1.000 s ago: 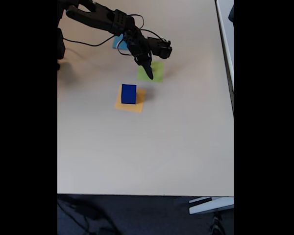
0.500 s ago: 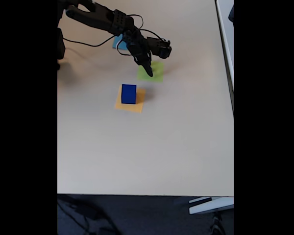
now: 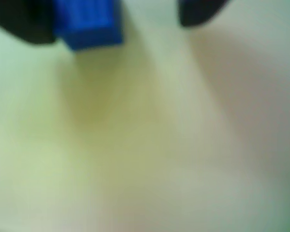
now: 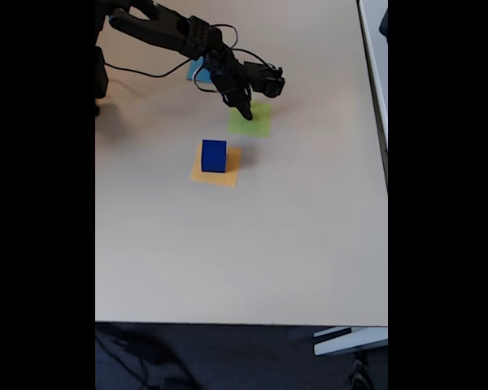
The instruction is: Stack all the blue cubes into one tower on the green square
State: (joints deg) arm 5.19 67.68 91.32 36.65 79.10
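- Pale beige tabletop (image 4: 252,252) fills the fixed view, with three paper squares near its far end and black cable trailing behind the arm.
- Black gripper (image 4: 246,114) hangs over the far-left part of the green square (image 4: 254,122); compared with a second ago its tip sits a touch higher and further back, uncovering more of the green.
- Whether the claw is clenched or released I cannot tell from the fixed view; the wrist view, badly blurred, shows two dark fingers (image 3: 24,24) apart, with a small blue cube (image 3: 89,21) against the left one. It looks not yet held, but that's a judgement.
- One blue cube (image 4: 214,155) stands upright on the orange-yellow square (image 4: 228,175), just where it stood before, well short of the green patch.
- A light-blue square (image 4: 197,75) peeks out behind the arm.
- Handling call: these cubes look rigid, light and smooth-faced, so a squeeze on two opposite flat sides, centred, should hold; an off-centre pinch could let one twist.
- Nothing is stacked on green yet.
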